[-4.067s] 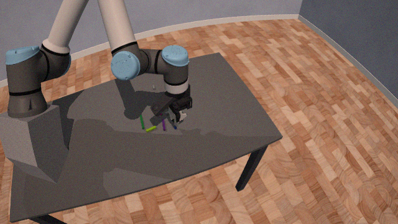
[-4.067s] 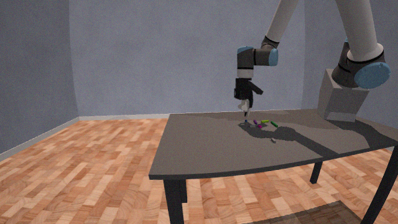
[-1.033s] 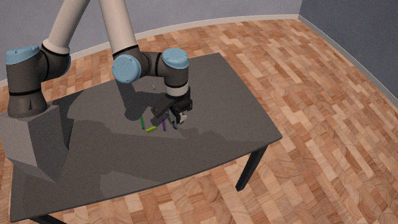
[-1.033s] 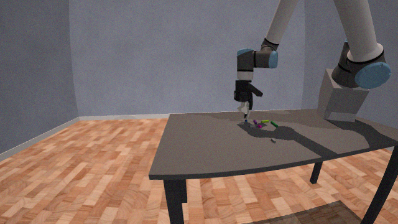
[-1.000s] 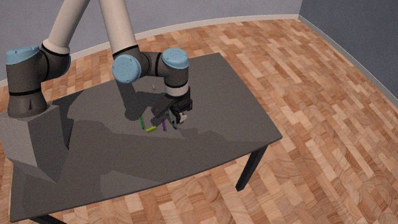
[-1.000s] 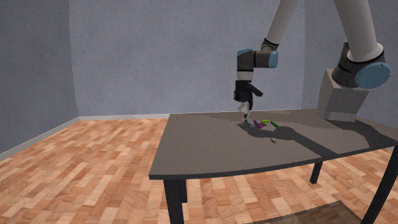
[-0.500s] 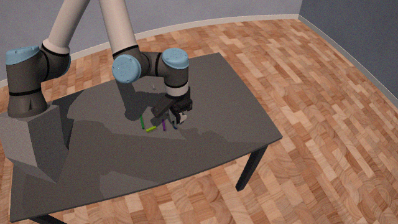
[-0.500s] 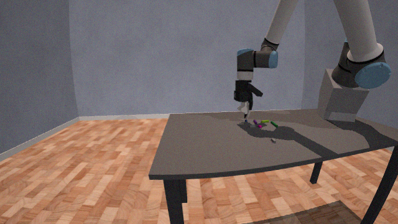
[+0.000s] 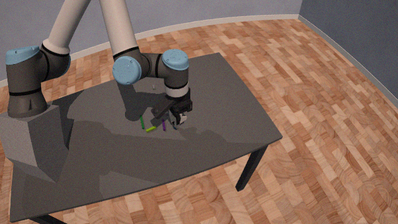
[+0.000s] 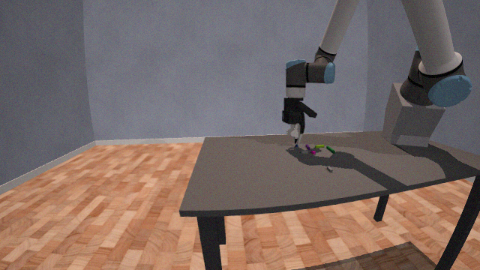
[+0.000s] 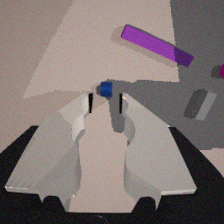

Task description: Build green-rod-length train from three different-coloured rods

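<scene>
Pale grey metal jaws fill the near part of the wrist view, belonging to a black-bodied two-jaw gripper [image 9: 177, 124] [image 10: 296, 142] [image 11: 106, 94] that points down at the table. Its dark fingertips stand slightly apart, open with nothing gripped between them. Just ahead of the gap in the wrist view, roughly centred on it, is a small blue cube-shaped rod [image 9: 175, 127] [image 10: 296, 145] [image 11: 106, 89]; whether either tip touches it, I cannot tell.

Farther out, a slim purple rod [image 9: 163, 125] [image 10: 307, 147] [image 11: 157, 45] lies flat, apart from the blue piece, with one end in shadow. A short light grey rod [image 11: 206, 106] lies in the shadow to the right in the wrist view. Near it, a magenta rod [image 10: 313, 152] [image 11: 222, 71] is cut off by that picture's edge. Beyond the purple one, a lime rod [image 9: 151, 129] [image 10: 319, 146] lies at an angle to a longer green rod [image 9: 142, 122] [image 10: 330, 149], their closest ends near each other. Well apart from this group sits another small grey rod [image 9: 153, 87] [image 10: 329, 169].

All of these pieces lie separately on the dark grey table [image 9: 124, 162] [image 10: 262, 180], in differing directions, so the train is unbuilt. At the table's far end from the gripper, the arm stands on a grey block pedestal [image 9: 15, 140] [image 10: 416, 124].

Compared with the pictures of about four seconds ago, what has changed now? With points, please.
The gripper [image 9: 178, 124] [image 10: 296, 143] [image 11: 106, 94] has come down slightly toward the blue rod [image 9: 175, 127] [image 10: 296, 145] [image 11: 106, 89]. It holds nothing now. The green [image 9: 142, 122] [image 10: 330, 149], lime [image 9: 151, 129] [image 10: 319, 146] and purple [image 9: 163, 125] [image 10: 307, 147] [image 11: 156, 45] rods look unmoved.
</scene>
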Robot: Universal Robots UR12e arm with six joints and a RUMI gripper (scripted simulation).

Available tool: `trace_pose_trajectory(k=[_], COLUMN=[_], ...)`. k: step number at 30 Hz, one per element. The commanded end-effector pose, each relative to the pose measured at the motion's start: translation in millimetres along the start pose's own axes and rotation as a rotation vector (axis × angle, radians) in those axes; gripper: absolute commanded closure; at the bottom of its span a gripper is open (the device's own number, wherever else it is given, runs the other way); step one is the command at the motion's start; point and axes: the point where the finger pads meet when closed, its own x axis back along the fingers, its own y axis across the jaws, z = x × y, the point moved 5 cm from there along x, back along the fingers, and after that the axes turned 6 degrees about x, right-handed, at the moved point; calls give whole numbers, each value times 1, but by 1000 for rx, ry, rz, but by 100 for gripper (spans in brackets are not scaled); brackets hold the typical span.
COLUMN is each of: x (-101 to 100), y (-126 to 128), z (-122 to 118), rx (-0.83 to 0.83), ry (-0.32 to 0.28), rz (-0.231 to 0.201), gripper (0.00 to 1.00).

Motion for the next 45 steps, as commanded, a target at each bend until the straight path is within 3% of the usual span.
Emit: trace_pose_trajectory(k=[1,45], x=[-4,-11], y=[0,0], z=[0,0], rx=[0,0], ry=[-1,-1], rz=[1,1], gripper=[86,86])
